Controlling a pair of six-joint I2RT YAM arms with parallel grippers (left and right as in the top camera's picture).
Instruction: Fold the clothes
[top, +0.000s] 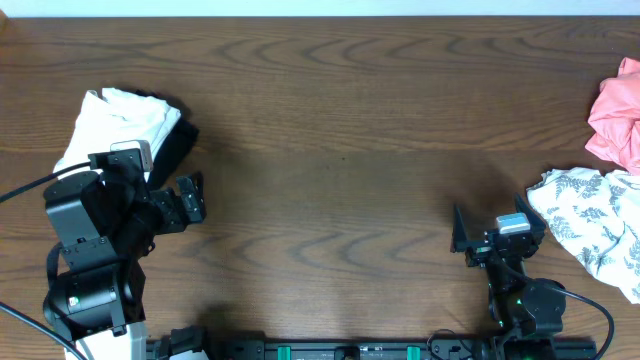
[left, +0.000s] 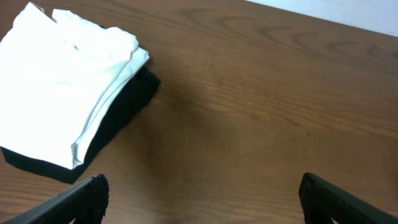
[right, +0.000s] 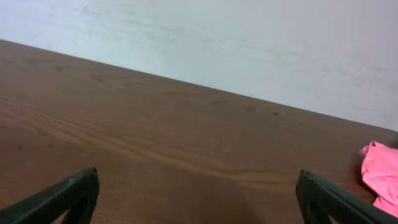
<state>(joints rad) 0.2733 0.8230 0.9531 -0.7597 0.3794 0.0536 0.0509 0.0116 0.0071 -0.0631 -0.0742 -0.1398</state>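
We list: one table (top: 330, 120), dark brown wood-grain top, faint sheen under even light; one wall (right: 249, 37), plain off-white, rising behind the table's far edge.

I see a white shirt (left: 62, 81) folded into a neat rectangle on my left side of the tabletop (top: 340, 150). It lies flat on top of a folded black garment (left: 127, 109), whose edge peeks out along one side and underneath. Far over on my right, a pink garment (top: 615, 115) sits crumpled in a heap at the tabletop's edge. Nearer me, a leaf-print garment (top: 590, 215), white with grey leaves, lies bunched and unfolded, close against the pink one.
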